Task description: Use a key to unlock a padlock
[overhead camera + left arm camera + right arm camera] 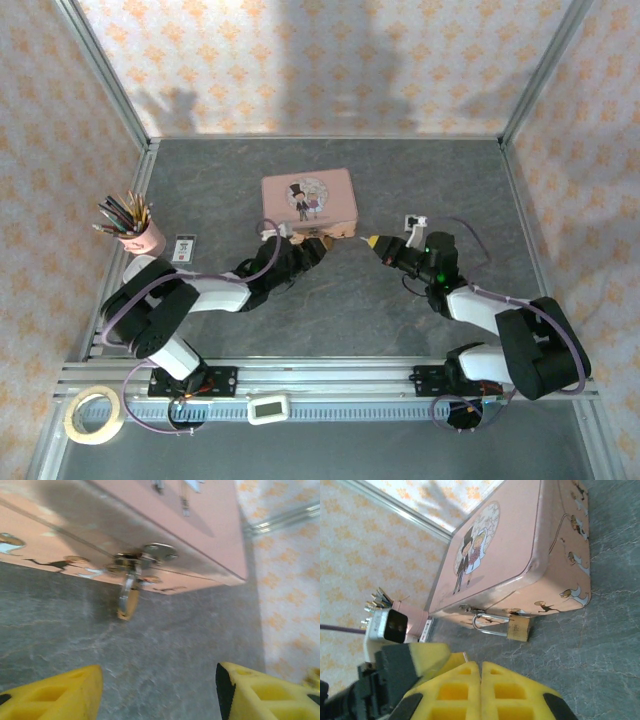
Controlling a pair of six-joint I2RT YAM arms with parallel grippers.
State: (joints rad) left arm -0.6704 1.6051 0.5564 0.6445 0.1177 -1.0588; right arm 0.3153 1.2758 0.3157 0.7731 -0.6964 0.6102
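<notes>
At the front wall of the pink picture tin (pixel 308 203), a tiny brass padlock (pixel 518 628) hangs from the tin's clasp, its thin silvery shackle (pixel 487 626) looped through it and its body low against the wall, close to the grey table (pixel 330 310). The left gripper (pixel 160 695) hovers just in front of the tin, facing the padlock, its yellow fingers (pixel 55 692) partly open and released. The right gripper (pixel 480 685), near the tin's front right corner, has its fingers clenched together; whether they pinch anything cannot be told. A pink cup of coloured pencils (pixel 140 232) stands well to the tin's left.
</notes>
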